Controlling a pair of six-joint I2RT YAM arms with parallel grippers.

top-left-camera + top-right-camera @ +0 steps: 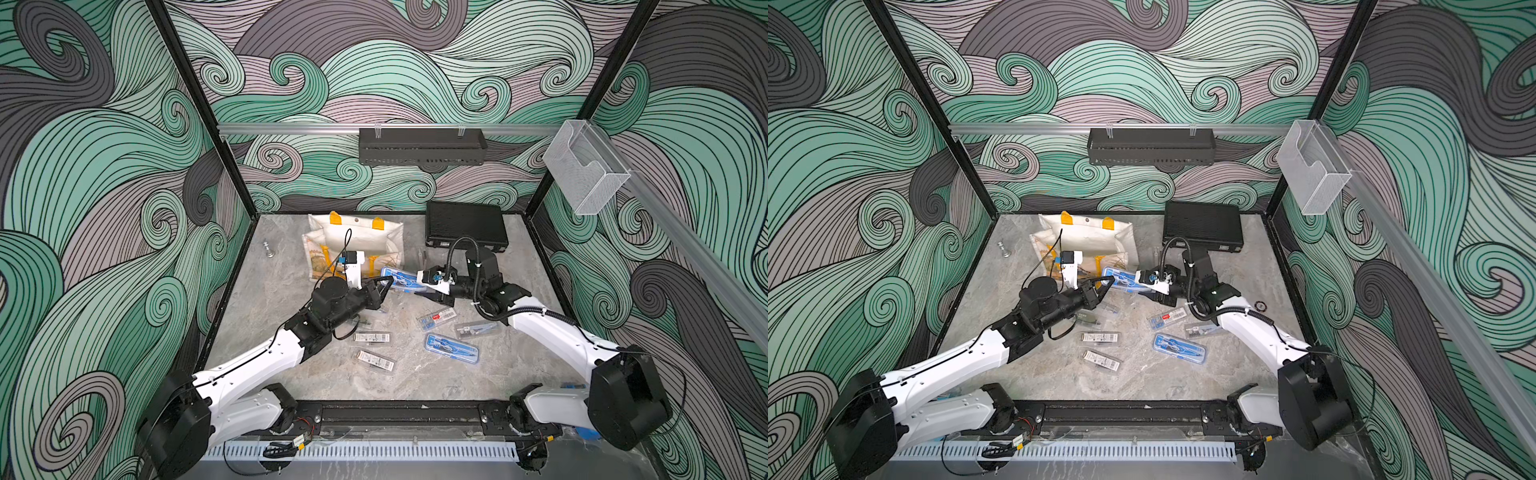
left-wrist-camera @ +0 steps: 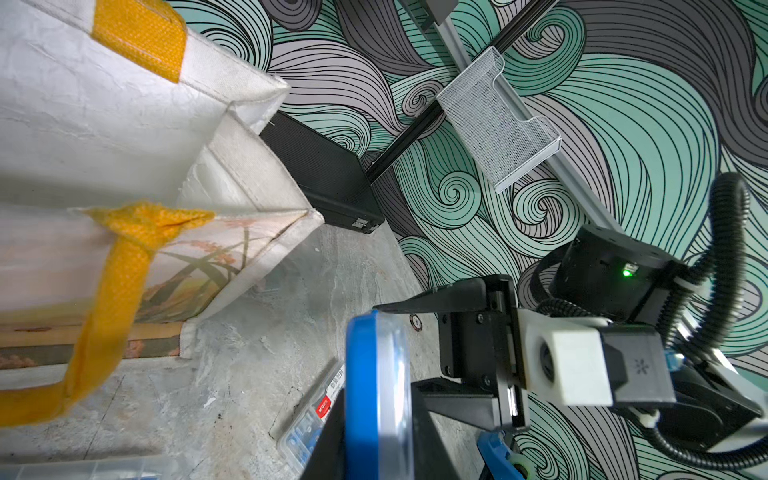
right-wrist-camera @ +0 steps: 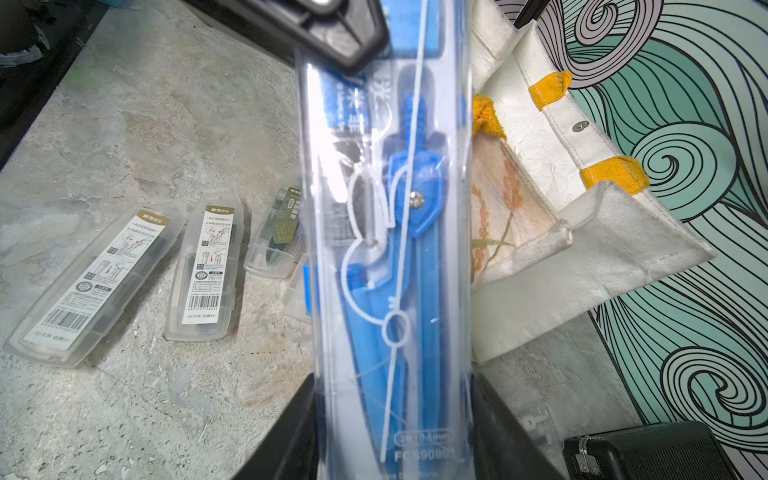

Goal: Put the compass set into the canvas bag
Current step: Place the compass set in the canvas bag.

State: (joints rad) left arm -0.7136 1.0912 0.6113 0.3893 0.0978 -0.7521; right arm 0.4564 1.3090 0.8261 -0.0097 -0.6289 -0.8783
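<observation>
The compass set (image 1: 400, 279) (image 1: 1121, 280), a blue case with a clear lid, hangs above the table between both arms. It sits just in front of the canvas bag's near right corner. My left gripper (image 1: 388, 283) (image 2: 376, 440) is shut on one end, its jaws against the case's flat faces (image 2: 376, 386). My right gripper (image 1: 420, 286) (image 3: 395, 436) is shut on the other end, across the case's width (image 3: 395, 249). The canvas bag (image 1: 361, 237) (image 1: 1092, 237) (image 2: 104, 124) (image 3: 582, 249) stands upright behind, mouth open, yellow handles hanging.
A black hard case (image 1: 465, 224) lies at the back right. A second blue compass case (image 1: 451, 348) and several clear plastic cases (image 1: 372, 337) (image 1: 436, 319) lie on the near table. A small metal piece (image 1: 269, 248) stands left of the bag.
</observation>
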